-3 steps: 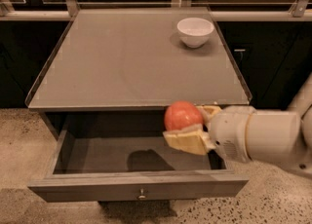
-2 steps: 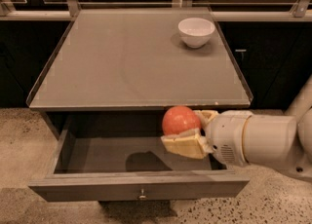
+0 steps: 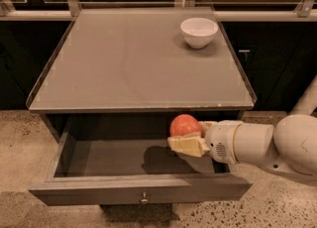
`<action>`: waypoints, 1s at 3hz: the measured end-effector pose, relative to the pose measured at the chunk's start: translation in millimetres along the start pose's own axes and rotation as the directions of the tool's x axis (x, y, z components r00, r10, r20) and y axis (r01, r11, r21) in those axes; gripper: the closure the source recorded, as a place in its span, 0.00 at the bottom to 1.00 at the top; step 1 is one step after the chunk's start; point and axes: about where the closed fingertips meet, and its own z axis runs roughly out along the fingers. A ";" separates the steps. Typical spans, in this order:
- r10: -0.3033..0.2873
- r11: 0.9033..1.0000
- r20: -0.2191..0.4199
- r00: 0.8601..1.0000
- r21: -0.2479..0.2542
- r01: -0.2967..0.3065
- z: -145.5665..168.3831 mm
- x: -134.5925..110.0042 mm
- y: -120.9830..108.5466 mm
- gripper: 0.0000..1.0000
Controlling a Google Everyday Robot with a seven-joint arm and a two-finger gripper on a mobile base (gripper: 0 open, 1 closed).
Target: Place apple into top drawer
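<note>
The top drawer [image 3: 138, 190] is pulled open below the grey counter; its front panel with a small metal knob faces me. My gripper [image 3: 187, 137] reaches in from the right and is shut on the red-orange apple [image 3: 184, 124], holding it above the right half of the drawer's inside. One pale finger [image 3: 187, 145] shows under the apple. The apple's shadow falls on the drawer floor to its left.
A white bowl [image 3: 199, 31] stands at the back right of the grey countertop [image 3: 129, 63]. A rail with posts runs along the counter's back edge. The white arm [image 3: 262, 145] comes in from the right. Speckled floor lies around the cabinet.
The gripper with the apple has moved down, closer to the open drawer. The drawer and bowl have not moved.
</note>
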 end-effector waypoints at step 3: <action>0.214 0.973 -0.078 0.974 0.102 -0.206 63.2 68.7 -80.2 1.00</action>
